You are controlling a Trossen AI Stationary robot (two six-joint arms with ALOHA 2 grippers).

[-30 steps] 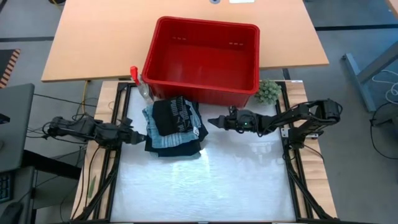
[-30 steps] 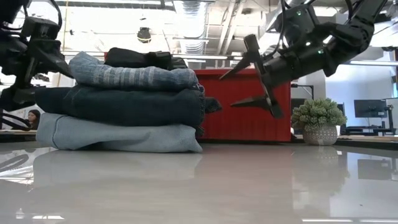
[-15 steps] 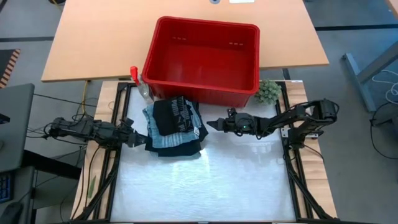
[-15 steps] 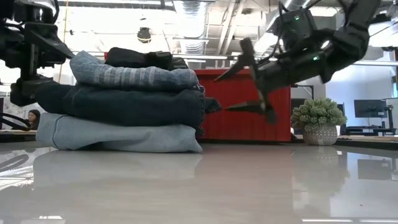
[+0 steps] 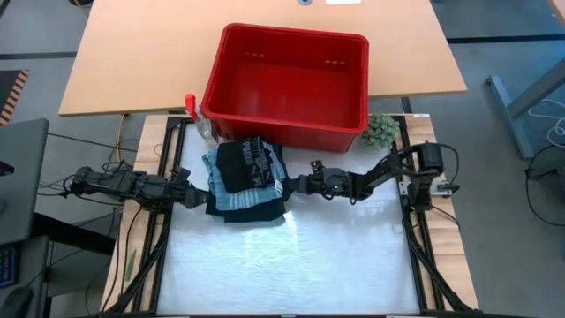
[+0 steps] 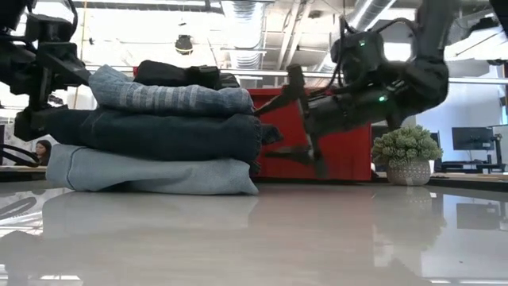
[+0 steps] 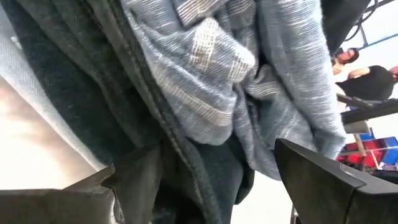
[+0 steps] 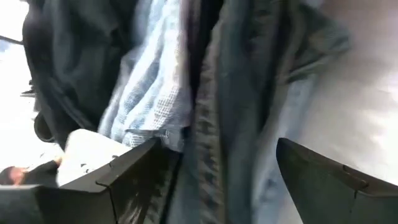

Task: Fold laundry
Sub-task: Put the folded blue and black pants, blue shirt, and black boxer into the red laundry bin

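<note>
The folded laundry (image 5: 248, 179) is a stack on the white table top. Seen from the low view, a light blue piece (image 6: 151, 173) lies at the bottom. On it lie a dark navy one (image 6: 155, 135), a grey-blue striped one (image 6: 171, 99) and a black one (image 6: 186, 75) on top. My left gripper (image 5: 198, 193) is open and level at the stack's left end, one finger high and one low. My right gripper (image 5: 296, 185) is open at the stack's right end. Its fingers (image 6: 290, 83) stand above and below the navy piece's corner (image 6: 270, 133). My left gripper (image 7: 194, 158) has the stack's left end between its open fingers, and a dark fold (image 7: 146, 168) lies close by one finger; I cannot tell whether it touches. My right gripper (image 8: 217, 144) faces the layered right edges (image 8: 205, 93), fingers on either side; I cannot tell whether it touches them.
A red plastic basket (image 5: 287, 84) stands just beyond the stack, at the table's far edge. A small green potted plant (image 5: 381, 130) sits at the far right, and a red-capped clamp (image 5: 191, 106) at the basket's left. The near half of the table (image 5: 291, 265) is bare.
My right gripper has come down and moved toward the table's left, from the air beside the basket to the stack's right edge, its fingers still apart. My left gripper has turned a little in place. The stack has kept still.
</note>
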